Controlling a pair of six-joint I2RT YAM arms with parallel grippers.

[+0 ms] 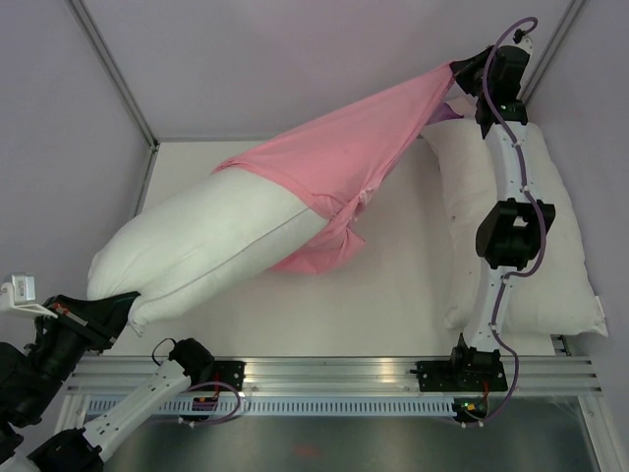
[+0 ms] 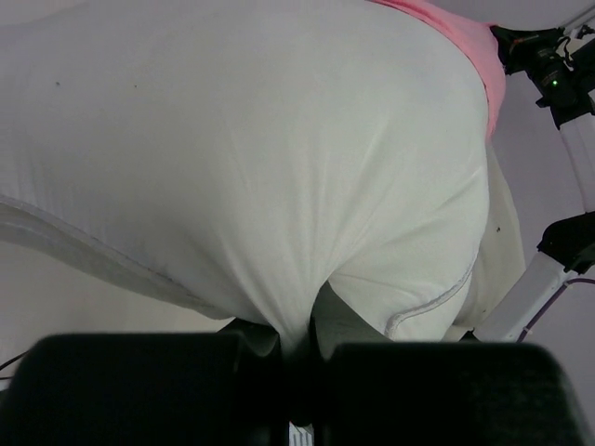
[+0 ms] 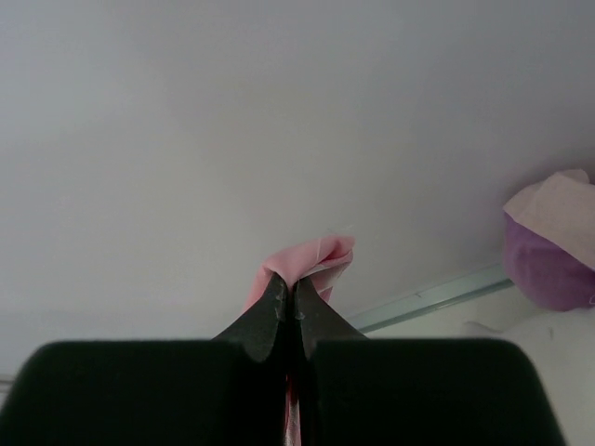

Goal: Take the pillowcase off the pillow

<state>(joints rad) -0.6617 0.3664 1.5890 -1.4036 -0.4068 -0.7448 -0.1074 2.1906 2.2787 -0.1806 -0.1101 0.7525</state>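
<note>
**Fig.** Robot-manipulation laboratory cell, as I am viewing it from my remote station. Plain lilac wall panels [image 1: 295,59] are closing in a white tabletop [image 1: 393,295] on three sides, with bare metal posts [image 1: 113,74] running up the corners. Along the near edge, slotted aluminium rails [image 1: 334,372] are carrying the bolted bases of the two arms I am driving, the left arm [image 1: 147,391] and the right arm [image 1: 511,177]. Purple cabling [image 1: 521,22] is looping along the right arm, and a green indicator light [image 1: 460,402] is glowing at its wrist. The pillow [image 1: 206,246] and the pillowcase [image 1: 344,157] are being held up over this bench-like rig, and a second pillow [image 1: 550,285] is lying on it rather than on furniture.
</note>
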